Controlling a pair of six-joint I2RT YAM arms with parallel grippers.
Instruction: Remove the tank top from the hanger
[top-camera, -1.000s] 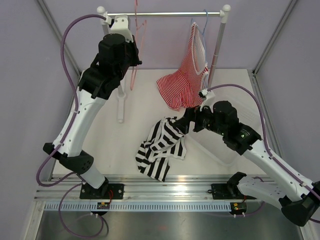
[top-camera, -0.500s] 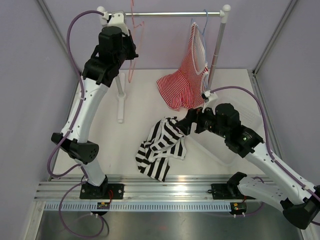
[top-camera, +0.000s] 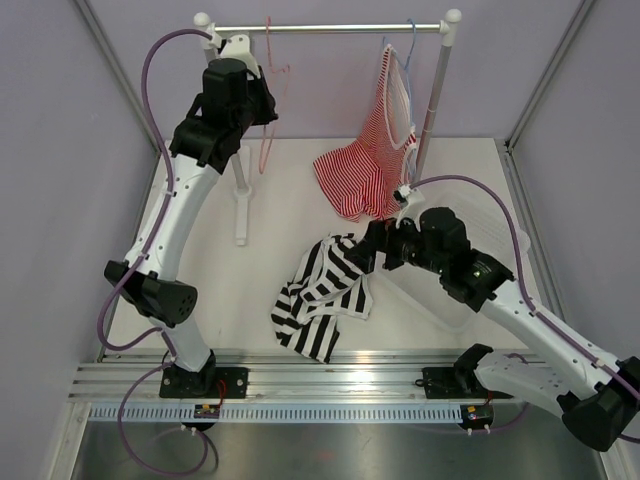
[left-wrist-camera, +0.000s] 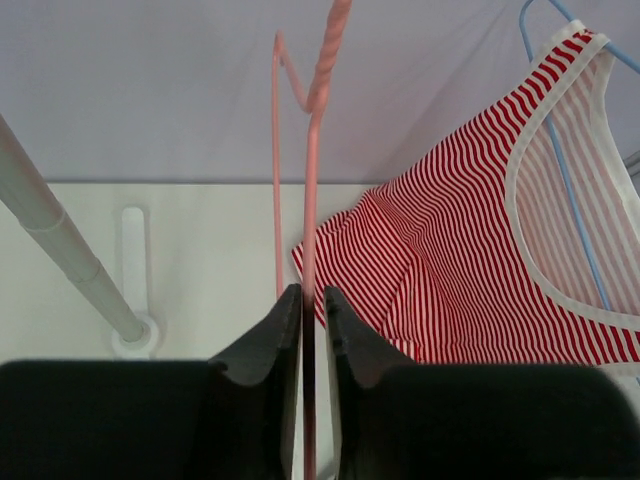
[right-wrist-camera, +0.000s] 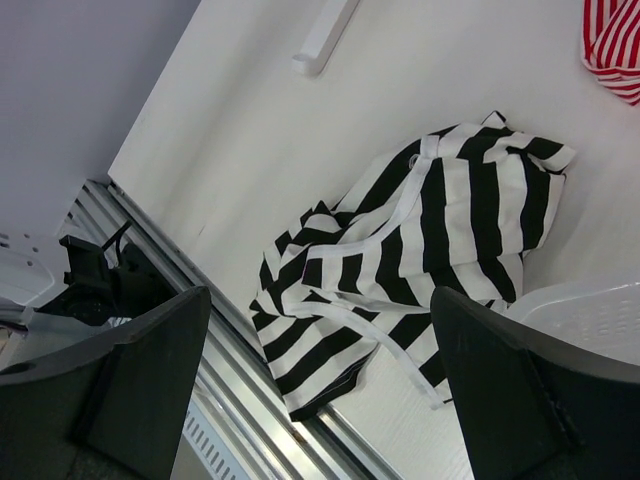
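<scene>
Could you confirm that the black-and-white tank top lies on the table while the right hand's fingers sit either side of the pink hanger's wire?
Not quite: the left wrist view shows it is the left hand whose fingers sit either side of the wire of the hanger. The tank top does lie on the table.

The left claw (left-wrist-camera: 312, 293) narrowly straddles the pink hanger (left-wrist-camera: 310, 200) beside a red-striped top (left-wrist-camera: 450, 250).
</scene>
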